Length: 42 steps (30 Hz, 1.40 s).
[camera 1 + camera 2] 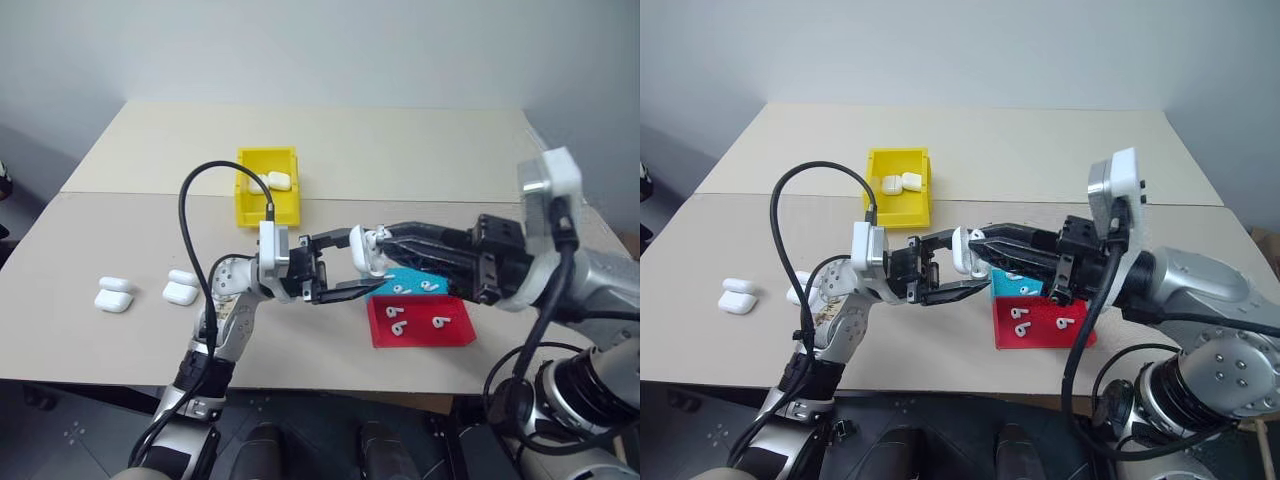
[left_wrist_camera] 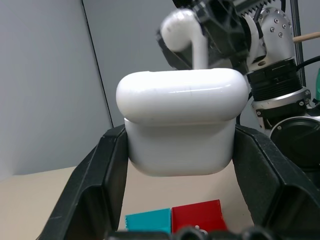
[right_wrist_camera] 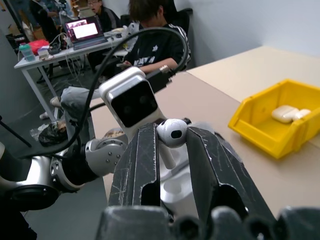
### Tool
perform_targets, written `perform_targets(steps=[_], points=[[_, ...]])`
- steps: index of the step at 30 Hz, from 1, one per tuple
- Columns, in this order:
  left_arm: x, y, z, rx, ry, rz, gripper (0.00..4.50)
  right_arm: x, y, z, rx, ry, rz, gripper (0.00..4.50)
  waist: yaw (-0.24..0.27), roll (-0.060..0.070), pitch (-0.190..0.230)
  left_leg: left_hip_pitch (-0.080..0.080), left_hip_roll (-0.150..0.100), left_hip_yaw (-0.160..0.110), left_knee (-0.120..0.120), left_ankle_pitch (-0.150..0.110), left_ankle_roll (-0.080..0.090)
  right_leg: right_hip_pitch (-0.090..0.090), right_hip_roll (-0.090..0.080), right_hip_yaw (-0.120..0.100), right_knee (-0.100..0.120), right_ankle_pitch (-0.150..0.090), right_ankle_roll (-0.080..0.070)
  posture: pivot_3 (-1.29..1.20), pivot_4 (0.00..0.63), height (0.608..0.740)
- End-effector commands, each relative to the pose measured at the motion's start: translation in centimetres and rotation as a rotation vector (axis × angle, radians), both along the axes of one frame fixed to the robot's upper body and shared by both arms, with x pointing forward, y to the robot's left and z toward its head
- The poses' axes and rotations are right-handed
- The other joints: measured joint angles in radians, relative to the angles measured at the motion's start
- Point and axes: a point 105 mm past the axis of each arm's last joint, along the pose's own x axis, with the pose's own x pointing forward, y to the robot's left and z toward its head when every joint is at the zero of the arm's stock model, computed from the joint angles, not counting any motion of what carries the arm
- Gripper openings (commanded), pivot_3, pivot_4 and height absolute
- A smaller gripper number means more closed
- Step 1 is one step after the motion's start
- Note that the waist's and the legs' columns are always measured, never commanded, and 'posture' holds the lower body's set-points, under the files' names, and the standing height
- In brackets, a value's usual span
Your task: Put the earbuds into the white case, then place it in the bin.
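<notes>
The left gripper (image 2: 180, 165) is clamping the white case (image 2: 181, 122) between its two black fingers (image 2: 95, 185), holding it up above the table (image 1: 330, 150) near the middle of the head view. The case lid is standing open in the right wrist view. The right gripper (image 3: 170, 150) is pinching one earbud (image 3: 172, 131) — its round head is sticking out between the fingertips and its stem is pointing down at the open case right beneath it. The two grippers are meeting tip to tip, the right one coming in from 3 o'clock, the left from 9 o'clock.

The bin (image 1: 268, 190) is sitting at about 11 o'clock from the grippers, with two cases (image 1: 900, 183) already lying inside. The red tray (image 1: 420, 322) is lying at 5 o'clock, just under the right gripper, with loose earbuds (image 1: 398, 325) on it — the blue tray (image 1: 415, 283) is touching its far edge. Spare cases (image 1: 114, 294) are resting at 9 o'clock, well apart.
</notes>
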Motion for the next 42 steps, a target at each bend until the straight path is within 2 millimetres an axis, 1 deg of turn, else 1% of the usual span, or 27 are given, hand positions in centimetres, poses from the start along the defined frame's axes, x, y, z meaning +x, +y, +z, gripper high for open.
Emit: perform_targets(steps=[1,11,32,33,34,35,37,42], points=[[-0.3,0.3,1.2,-0.021,-0.060,0.009,2.80,-0.4,0.1,0.2,-0.011,-0.037,0.005,0.63,-0.001,0.000,0.000,0.000,0.000,0.000,0.000,0.000,0.000,0.000,0.000,0.000,0.000,0.000,0.000,0.00,0.150,0.740],[-0.5,0.0,1.2,-0.023,-0.063,0.012,2.80,-0.3,0.3,-0.5,-0.023,-0.037,-0.014,0.63,-0.001,0.000,0.000,0.000,0.000,0.000,0.000,0.000,0.000,0.000,0.000,0.000,-0.001,0.000,0.000,0.00,0.150,0.740],[-0.4,-0.1,1.1,-0.030,-0.061,0.021,2.80,-0.4,0.5,-1.0,-0.048,-0.104,-0.041,0.63,0.000,0.000,0.000,-0.001,0.000,0.000,0.000,0.000,0.000,0.000,0.000,0.000,-0.002,0.000,0.000,0.00,0.150,0.740],[-0.4,-0.1,1.1,-0.030,-0.061,0.021,2.80,-0.5,0.6,-1.1,-0.055,-0.113,-0.043,0.96,-0.001,0.000,0.000,-0.001,0.000,0.000,0.000,0.000,0.000,0.000,0.000,0.000,-0.002,0.000,0.000,0.00,0.150,0.740],[-0.3,-0.1,1.1,-0.030,-0.060,0.022,2.80,-0.4,0.6,-1.2,-0.066,-0.128,-0.057,1.40,-0.001,0.000,0.000,-0.001,0.000,0.000,0.000,0.000,0.000,0.000,0.000,0.000,-0.002,0.000,0.000,0.00,0.150,0.740],[-0.3,-0.1,1.1,-0.030,-0.059,0.022,2.80,-0.3,0.6,-1.3,-0.074,-0.137,-0.068,1.60,-0.001,0.000,0.000,-0.001,0.000,0.000,0.000,0.000,0.000,0.000,0.000,0.000,-0.002,0.000,0.000,0.00,0.150,0.740],[-0.3,-0.1,1.0,-0.026,-0.058,0.023,2.80,-0.2,0.6,-1.4,-0.084,-0.138,-0.076,2.26,-0.001,0.000,0.000,-0.001,0.000,0.000,0.000,0.000,0.000,0.000,0.000,0.000,-0.002,0.000,0.000,0.00,0.150,0.740],[-0.3,-0.1,0.9,-0.020,-0.053,0.022,2.80,-0.2,0.4,-1.5,-0.091,-0.139,-0.072,2.26,0.000,-0.001,0.000,-0.001,0.000,0.000,0.000,0.000,0.000,0.000,0.000,0.000,-0.002,0.000,0.000,0.00,0.150,0.740]])
